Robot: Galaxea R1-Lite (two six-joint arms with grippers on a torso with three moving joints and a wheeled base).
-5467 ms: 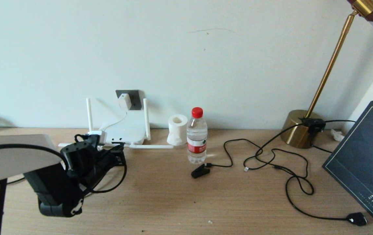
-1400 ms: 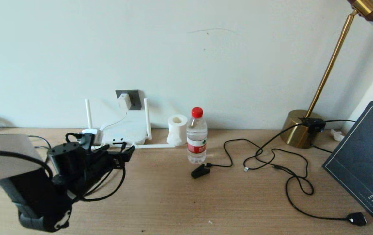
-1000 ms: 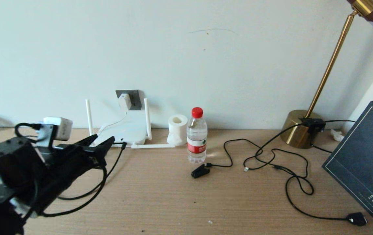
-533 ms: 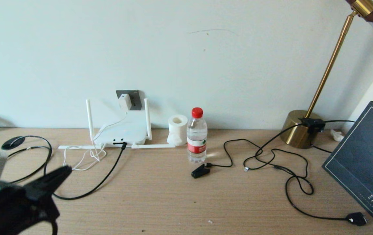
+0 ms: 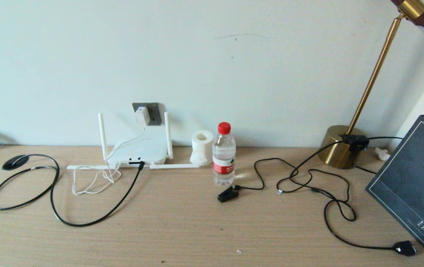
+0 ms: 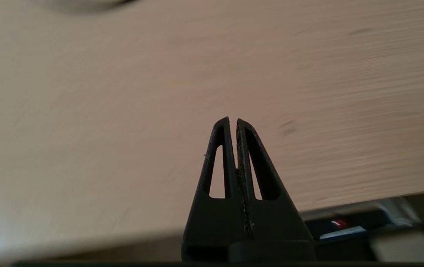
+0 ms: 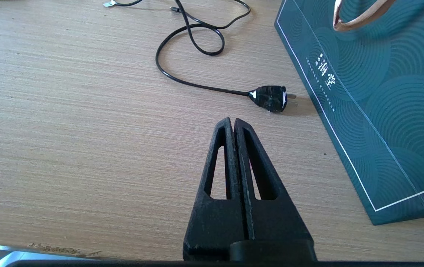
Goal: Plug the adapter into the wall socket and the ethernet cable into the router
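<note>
The white adapter (image 5: pixel 142 115) sits in the dark grey wall socket (image 5: pixel 153 112), its thin white cord falling to a loose tangle on the desk. Below it lies the white router (image 5: pixel 137 150) with its stick antennas. The black ethernet cable (image 5: pixel 97 218) has its end in the router's front slot and loops away to the left. Neither arm shows in the head view. My left gripper (image 6: pixel 233 120) is shut and empty over bare desk near its front edge. My right gripper (image 7: pixel 233 120) is shut and empty, short of a black plug (image 7: pixel 269 98).
A water bottle (image 5: pixel 223 155) and a toilet roll (image 5: pixel 201 147) stand right of the router. A black clip plug (image 5: pixel 228 194), thin black cords (image 5: pixel 308 181), a brass lamp base (image 5: pixel 339 146) and a dark teal bag (image 5: pixel 412 181) fill the right side.
My left arm has drawn back from the router toward the front left and left the head view. The ethernet cable stays in the router's slot, its slack now lying on the desk.
</note>
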